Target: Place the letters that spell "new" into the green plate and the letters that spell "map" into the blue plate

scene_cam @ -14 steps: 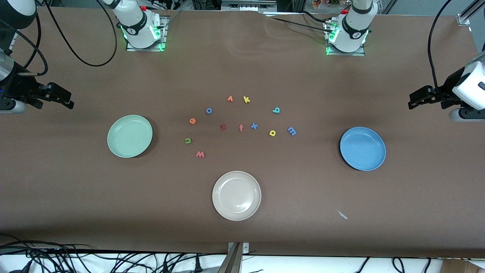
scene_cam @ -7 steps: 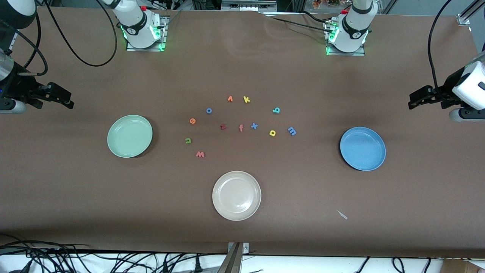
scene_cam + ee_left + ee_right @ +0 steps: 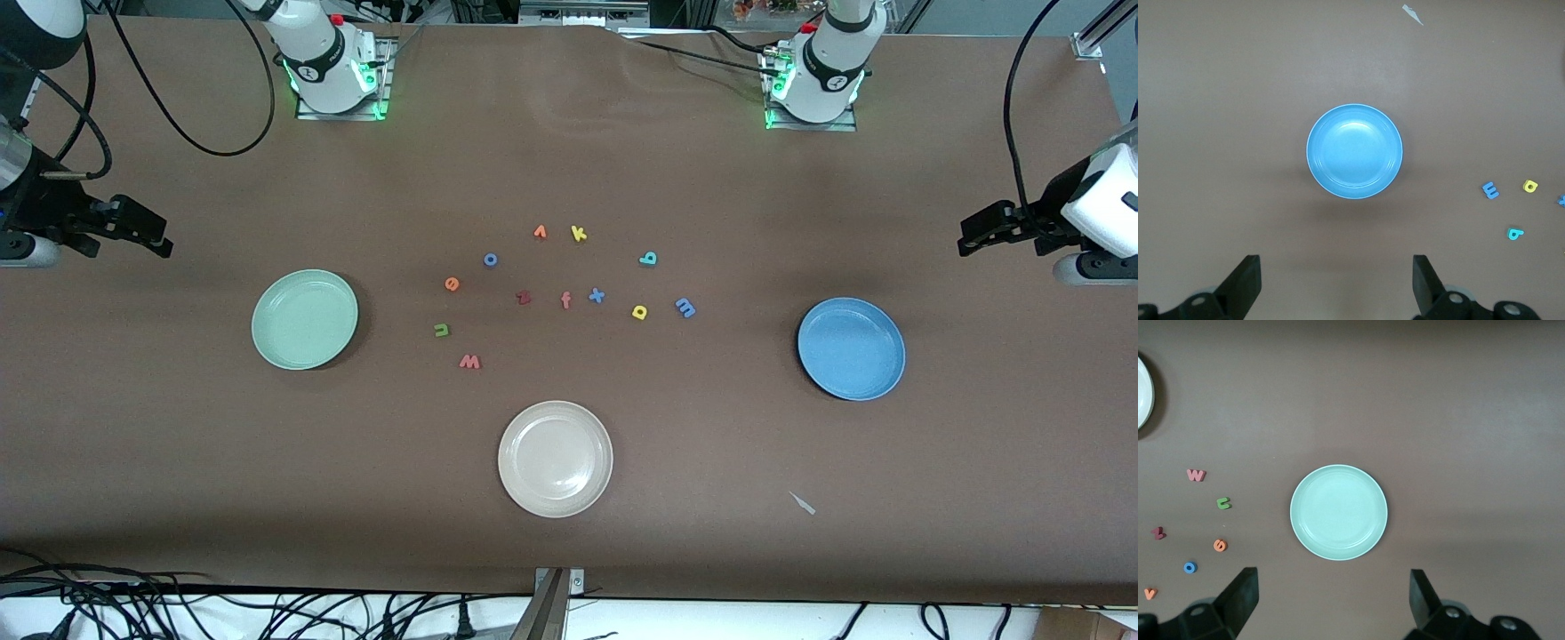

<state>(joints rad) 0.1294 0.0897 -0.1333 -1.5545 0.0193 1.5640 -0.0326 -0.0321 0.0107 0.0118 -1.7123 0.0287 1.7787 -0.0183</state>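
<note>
Front view: the green plate (image 3: 305, 319) lay toward the right arm's end of the table, the blue plate (image 3: 851, 348) toward the left arm's end. Between them lay the green n (image 3: 441, 331), orange e (image 3: 452, 284), pinkish-red w (image 3: 469, 362), blue m (image 3: 685, 308), yellow a (image 3: 639, 312) and teal p (image 3: 648, 259). Both the left gripper (image 3: 1336, 293) and right gripper (image 3: 1331, 608) hung empty, fingers wide.

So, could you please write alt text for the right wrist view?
An empty green plate lies on the brown table, seen over the open right gripper. Small foam letters lie beside the plate, among them w, n and e.
</note>
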